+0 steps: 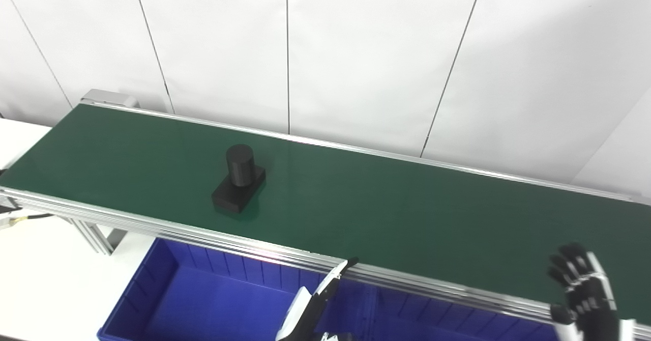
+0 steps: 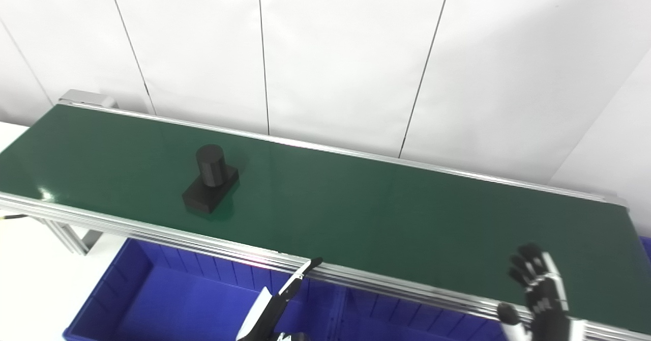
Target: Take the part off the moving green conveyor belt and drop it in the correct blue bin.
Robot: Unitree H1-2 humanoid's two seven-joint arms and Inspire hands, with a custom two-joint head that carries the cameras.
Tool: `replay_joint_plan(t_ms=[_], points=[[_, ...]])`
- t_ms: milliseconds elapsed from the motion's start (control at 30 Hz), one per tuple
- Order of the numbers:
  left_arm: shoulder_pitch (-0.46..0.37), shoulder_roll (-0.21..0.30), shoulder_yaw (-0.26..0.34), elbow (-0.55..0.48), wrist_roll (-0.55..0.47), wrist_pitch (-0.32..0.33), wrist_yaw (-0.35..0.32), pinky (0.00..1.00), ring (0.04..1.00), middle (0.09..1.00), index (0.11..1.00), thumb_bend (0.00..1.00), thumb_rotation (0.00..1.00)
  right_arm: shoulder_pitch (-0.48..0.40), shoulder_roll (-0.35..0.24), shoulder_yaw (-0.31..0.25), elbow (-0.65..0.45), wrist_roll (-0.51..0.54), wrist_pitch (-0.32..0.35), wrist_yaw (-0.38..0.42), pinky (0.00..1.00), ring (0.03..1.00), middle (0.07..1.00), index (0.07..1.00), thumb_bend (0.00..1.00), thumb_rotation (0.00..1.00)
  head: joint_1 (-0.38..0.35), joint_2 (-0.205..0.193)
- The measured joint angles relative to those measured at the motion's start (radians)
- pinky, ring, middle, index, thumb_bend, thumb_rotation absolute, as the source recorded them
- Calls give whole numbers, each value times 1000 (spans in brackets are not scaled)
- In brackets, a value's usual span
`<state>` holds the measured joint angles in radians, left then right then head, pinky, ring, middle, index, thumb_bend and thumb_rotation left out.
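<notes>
A black part (image 1: pixel 239 179), an upright cylinder on a flat rectangular base, rests on the green conveyor belt (image 1: pixel 386 214) left of its middle. My left hand (image 1: pixel 315 300) rises at the bottom centre, below the belt's near rail and over the blue bins, fingers straight and holding nothing. My right hand (image 1: pixel 582 290) is raised at the bottom right over the belt's near edge, fingers spread, empty. Both hands stand well apart from the part, which lies up and to the left of them.
A blue bin (image 1: pixel 203 290) sits under the belt's near rail at bottom left, with a second blue bin (image 1: pixel 407 315) to its right. Aluminium rails (image 1: pixel 152 224) frame the belt. White wall panels stand behind, and a white table surface (image 1: pixel 40 280) lies at left.
</notes>
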<state>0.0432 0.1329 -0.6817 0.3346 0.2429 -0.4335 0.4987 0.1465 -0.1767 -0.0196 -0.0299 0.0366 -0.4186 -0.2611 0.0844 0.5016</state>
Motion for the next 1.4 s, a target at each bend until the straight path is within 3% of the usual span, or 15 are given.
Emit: replay_joint_plan(t_ms=[233, 700, 967, 1167, 1400], points=[[-1, 0, -1, -2, 0, 0, 1, 1000, 978, 940, 928, 898, 1000, -13, 13, -92, 4, 77, 0, 91, 710, 767, 826, 877, 898, 621, 0, 3], [-1, 5, -6, -33, 5, 0, -1, 985, 948, 881, 923, 880, 1000, -74, 33, -137, 72, 50, -1, 225, 715, 775, 814, 859, 887, 569, 3, 11], [0, 6, -8, -33, 5, 0, -2, 985, 950, 894, 922, 890, 1000, -128, 31, -134, 73, -21, -1, 225, 707, 778, 827, 876, 882, 600, 3, 11], [0, 6, -8, -33, 6, 0, -2, 979, 950, 892, 923, 863, 1000, -175, 16, -114, 106, -34, -1, 241, 693, 766, 827, 889, 914, 566, 5, 9], [1, 6, -5, -35, 6, 0, -5, 975, 950, 894, 921, 900, 1000, -245, -1, -73, 175, -27, -2, 285, 793, 835, 883, 920, 926, 515, 6, 12]])
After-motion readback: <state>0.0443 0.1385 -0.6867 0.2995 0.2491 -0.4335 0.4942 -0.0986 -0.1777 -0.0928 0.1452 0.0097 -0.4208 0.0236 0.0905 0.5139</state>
